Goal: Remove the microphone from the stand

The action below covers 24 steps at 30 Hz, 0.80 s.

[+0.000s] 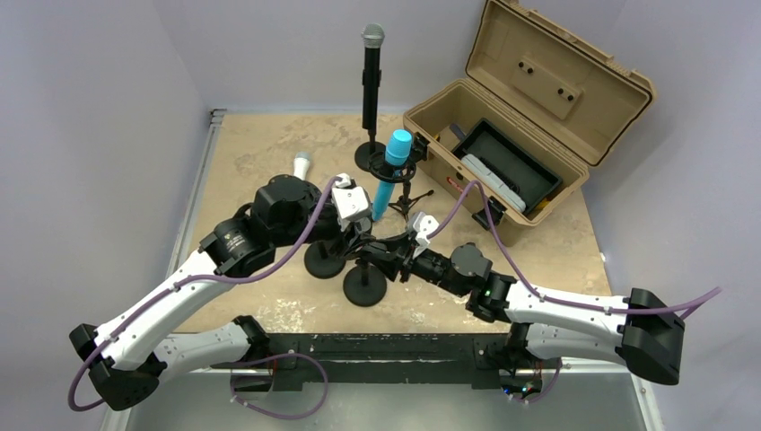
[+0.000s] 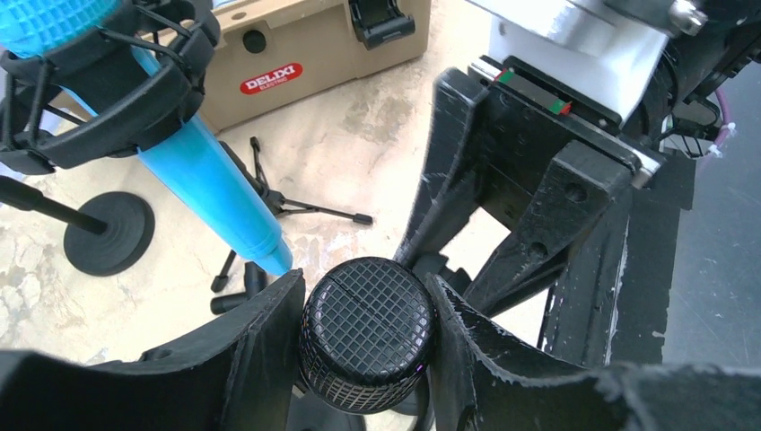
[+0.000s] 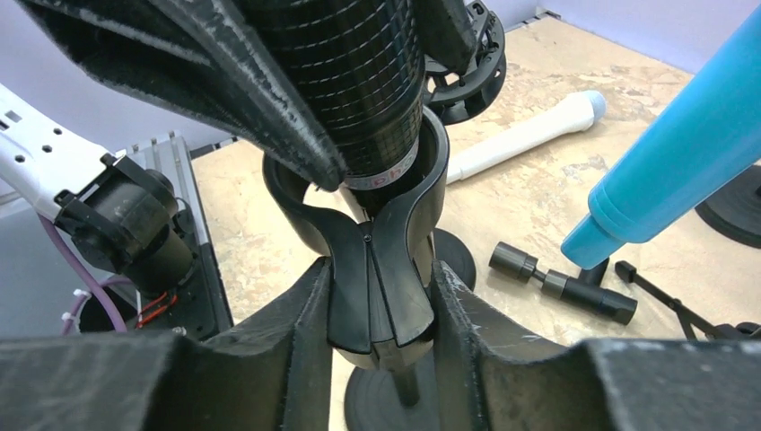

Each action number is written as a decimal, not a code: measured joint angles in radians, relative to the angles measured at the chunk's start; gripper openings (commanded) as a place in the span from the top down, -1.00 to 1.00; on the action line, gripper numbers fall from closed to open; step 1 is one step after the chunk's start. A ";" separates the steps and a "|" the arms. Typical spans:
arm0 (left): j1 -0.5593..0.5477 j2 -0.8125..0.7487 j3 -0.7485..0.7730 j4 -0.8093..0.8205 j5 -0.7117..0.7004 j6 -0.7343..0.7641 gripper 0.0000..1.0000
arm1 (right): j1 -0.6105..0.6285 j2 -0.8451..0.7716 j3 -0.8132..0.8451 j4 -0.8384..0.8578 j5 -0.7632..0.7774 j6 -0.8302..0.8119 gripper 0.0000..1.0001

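1. Position: the black microphone [image 2: 366, 330] sat in the clip [image 3: 381, 265] of the low round-based stand [image 1: 365, 289], mid-table, just ahead of both arms.
2. Left gripper [image 2: 364, 314]: fingers closed against either side of the mesh head, holding it.
3. Right gripper [image 3: 380, 310]: fingers pressed onto the clip's neck, bracing the stand.
4. Handling (judgement): rigid and fairly dense, so no flex was expected. The mesh head looked the weakest part. It would be liable to dent under a hard squeeze, and it is rounded, so it might slip. The textured barrel just below it seemed a surer hold.
5. Orientation: long axis near vertical, slightly tilted, with the head up toward the left wrist camera and the tail down in the clip.
6. Extraction would likely run upward along that axis.
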 measured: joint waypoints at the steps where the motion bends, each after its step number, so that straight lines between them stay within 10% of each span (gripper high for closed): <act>1: 0.002 0.000 0.000 0.008 0.000 0.000 1.00 | 0.000 0.000 0.000 -0.001 -0.001 -0.003 1.00; 12: 0.011 0.032 0.058 0.006 0.009 -0.019 1.00 | 0.002 -0.006 0.001 -0.005 0.035 -0.011 1.00; 24: 0.013 0.092 0.494 -0.144 0.075 -0.095 1.00 | 0.009 0.072 0.057 -0.002 0.087 -0.001 1.00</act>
